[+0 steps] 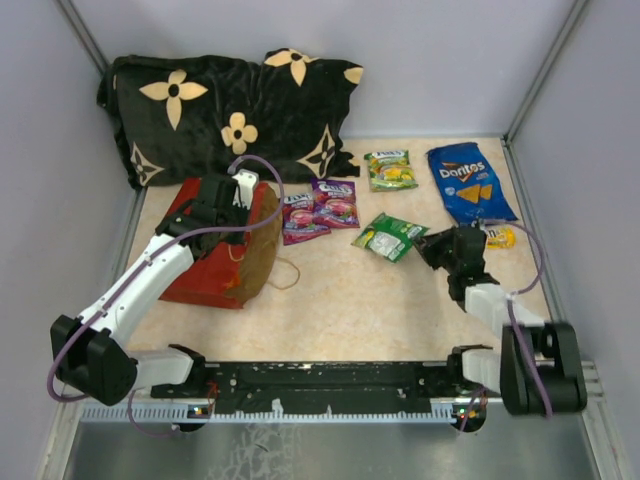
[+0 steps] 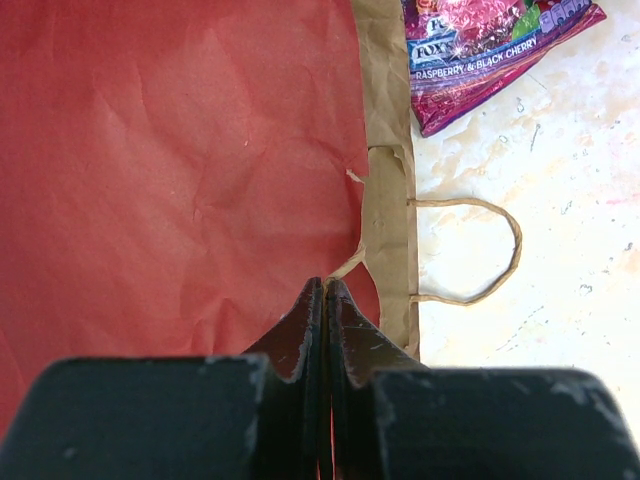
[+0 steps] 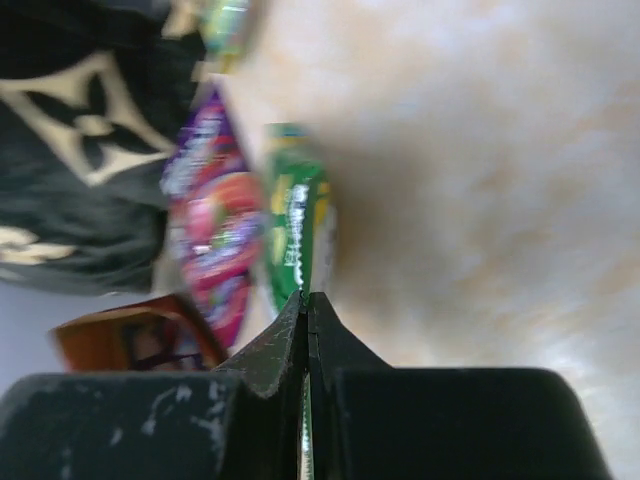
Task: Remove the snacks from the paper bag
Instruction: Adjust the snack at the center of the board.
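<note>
Snacks mostly out: Doritos bag (image 1: 470, 182), purple pouches (image 1: 335, 203), upper green pouch (image 1: 390, 170), M&M's pkt (image 1: 500, 237) on table (image 1: 380, 310). Can't see if any are left inside. Paper bag (image 1: 205, 270) lies on its side at left, long axis front-back, mouth facing right. Left gripper (image 2: 325, 290) pinches bag wall. Right gripper (image 3: 305, 300) closed on near green pouch (image 3: 295, 235) edge, looks like.
</note>
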Action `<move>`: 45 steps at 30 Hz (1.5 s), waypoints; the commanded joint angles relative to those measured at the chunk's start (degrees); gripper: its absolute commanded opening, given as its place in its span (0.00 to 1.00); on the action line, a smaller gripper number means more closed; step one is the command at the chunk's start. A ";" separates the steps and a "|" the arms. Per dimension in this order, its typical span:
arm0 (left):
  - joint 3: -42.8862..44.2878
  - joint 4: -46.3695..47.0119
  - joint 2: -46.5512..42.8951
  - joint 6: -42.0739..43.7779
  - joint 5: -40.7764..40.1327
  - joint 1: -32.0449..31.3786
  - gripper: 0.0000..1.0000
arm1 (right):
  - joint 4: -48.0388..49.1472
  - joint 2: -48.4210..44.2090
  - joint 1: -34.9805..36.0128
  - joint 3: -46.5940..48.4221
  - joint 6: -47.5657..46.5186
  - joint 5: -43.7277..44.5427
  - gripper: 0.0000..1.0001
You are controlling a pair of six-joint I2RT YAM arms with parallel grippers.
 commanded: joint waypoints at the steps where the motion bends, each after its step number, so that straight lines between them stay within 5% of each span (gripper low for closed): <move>1: 0.78 -0.47 -0.17 0.41 0.91 0.32 0.06 | -18.17 -17.27 4.07 9.29 7.08 7.91 0.00; 6: 0.96 -0.69 -0.65 0.40 1.13 0.33 0.06 | -28.47 -19.45 5.99 20.46 11.10 14.62 0.00; 7: 1.01 -0.67 -0.79 0.40 1.14 0.32 0.06 | -29.75 -18.12 6.50 22.53 11.02 15.99 0.14; 9: 1.12 -0.87 -0.80 0.33 1.07 0.32 0.06 | -29.30 -14.62 6.56 24.99 10.65 16.59 0.80; 10: 1.13 -0.95 -0.83 0.39 1.02 0.33 0.06 | -28.18 -13.31 6.51 25.48 9.54 16.60 0.97; 11: 1.09 -0.91 -0.91 0.27 1.14 0.38 0.06 | -28.19 -12.37 6.56 26.07 8.65 16.94 0.99; 18: 1.04 -1.13 -0.68 0.35 1.02 0.32 0.06 | -30.63 -11.85 6.31 23.47 -3.64 25.17 0.99; 25: 0.96 -0.89 0.42 0.50 2.26 0.33 0.06 | -40.61 -9.18 3.76 25.19 -28.21 35.09 0.99; 34: 0.47 -0.68 0.83 0.54 4.29 0.33 0.06 | -44.53 0.29 -2.18 23.39 -21.70 41.08 0.99; 45: 0.76 -0.93 0.75 0.44 4.53 0.32 0.06 | -39.40 7.72 -1.45 21.23 -13.86 32.78 0.80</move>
